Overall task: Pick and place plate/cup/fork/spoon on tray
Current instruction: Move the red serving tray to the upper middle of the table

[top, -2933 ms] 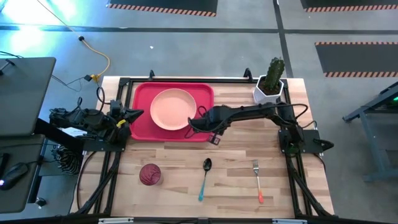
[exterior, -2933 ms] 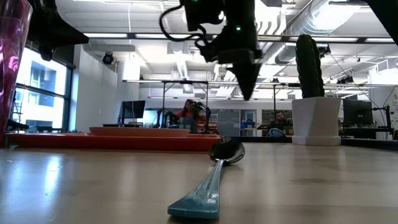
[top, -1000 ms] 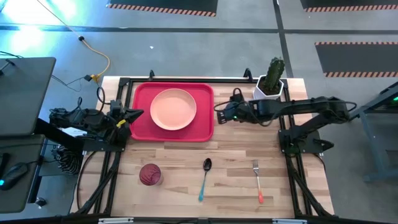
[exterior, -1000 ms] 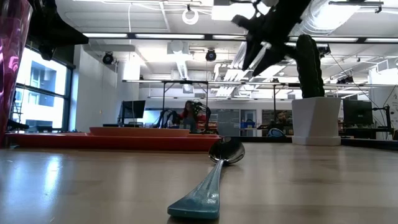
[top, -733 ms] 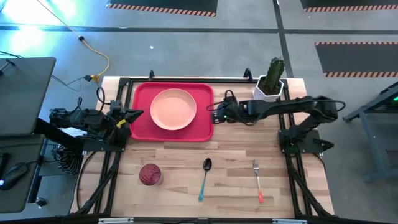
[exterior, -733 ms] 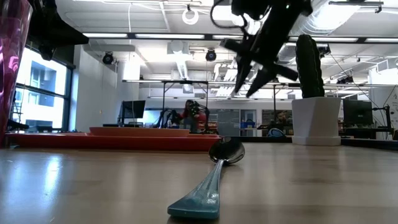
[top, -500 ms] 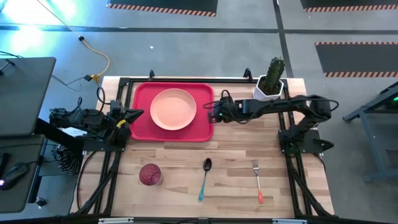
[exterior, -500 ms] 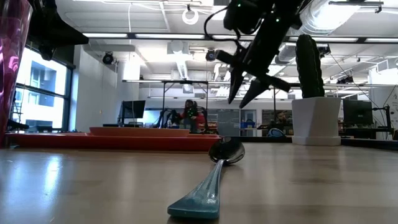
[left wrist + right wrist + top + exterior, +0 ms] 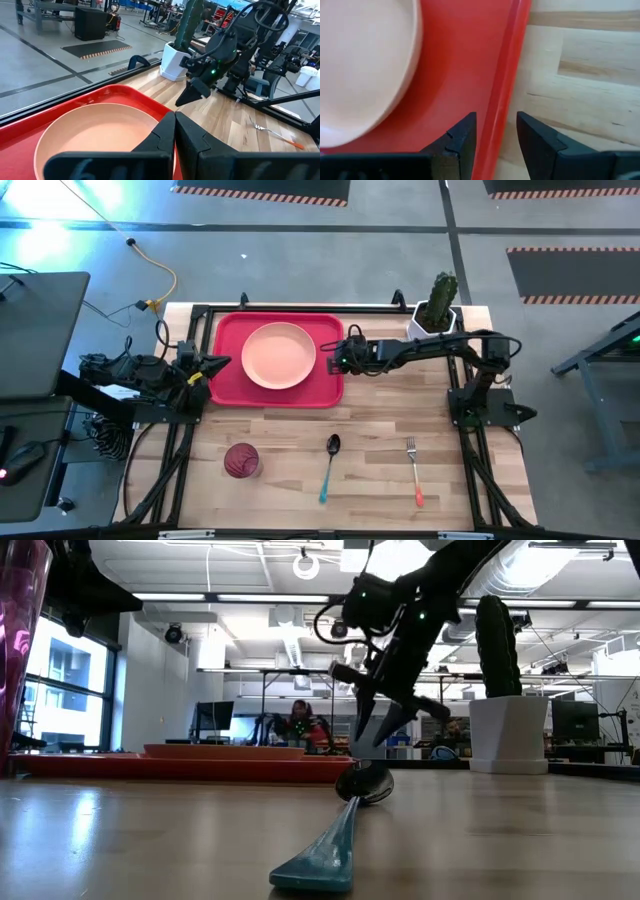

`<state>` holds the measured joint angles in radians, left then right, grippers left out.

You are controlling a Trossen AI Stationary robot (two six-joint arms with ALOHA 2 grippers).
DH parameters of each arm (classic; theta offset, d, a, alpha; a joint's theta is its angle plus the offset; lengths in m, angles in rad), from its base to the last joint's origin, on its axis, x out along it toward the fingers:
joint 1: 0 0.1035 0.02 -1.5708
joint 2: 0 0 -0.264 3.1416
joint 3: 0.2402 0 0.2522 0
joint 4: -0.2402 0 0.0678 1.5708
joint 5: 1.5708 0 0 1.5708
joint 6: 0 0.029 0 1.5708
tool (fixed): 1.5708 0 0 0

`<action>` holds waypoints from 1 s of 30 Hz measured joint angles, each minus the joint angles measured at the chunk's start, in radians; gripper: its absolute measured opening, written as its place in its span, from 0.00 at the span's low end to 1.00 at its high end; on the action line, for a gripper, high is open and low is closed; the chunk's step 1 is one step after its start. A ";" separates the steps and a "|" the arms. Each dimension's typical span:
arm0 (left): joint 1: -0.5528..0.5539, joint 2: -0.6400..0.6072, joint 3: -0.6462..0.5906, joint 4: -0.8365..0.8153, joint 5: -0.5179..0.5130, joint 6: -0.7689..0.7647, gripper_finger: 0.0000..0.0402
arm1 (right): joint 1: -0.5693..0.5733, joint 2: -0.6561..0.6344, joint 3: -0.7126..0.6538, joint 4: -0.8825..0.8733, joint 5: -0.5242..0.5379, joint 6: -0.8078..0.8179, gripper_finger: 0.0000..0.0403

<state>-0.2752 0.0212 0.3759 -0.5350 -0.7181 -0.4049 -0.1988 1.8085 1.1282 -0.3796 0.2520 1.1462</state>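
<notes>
The peach-pink plate lies in the red tray at the table's far left. My right gripper is open at the tray's right rim, one finger over the tray and one over the wood, tips just above the rim; I see no touch. My left gripper is shut and empty at the tray's left edge. The dark red cup stands upright near the front left. The teal-handled spoon and the orange-handled fork lie flat near the front edge.
A white pot with a green cactus stands at the far right corner, behind my right arm. Bare wood lies between the tray and the cutlery. In the low view the spoon fills the foreground and people sit in the room beyond.
My right gripper has stayed near the tray's right rim, and has come down and tipped its fingers downward. Plate, cup, spoon and fork have stayed where they were.
</notes>
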 joint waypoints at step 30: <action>0.000 0.000 0.000 0.000 0.000 0.007 0.00 | -0.057 0.104 0.002 0.012 0.025 -0.019 0.32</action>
<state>-0.2754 0.0212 0.3758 -0.5350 -0.7182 -0.3983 -0.2555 1.9121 1.1301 -0.3679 0.2771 1.1268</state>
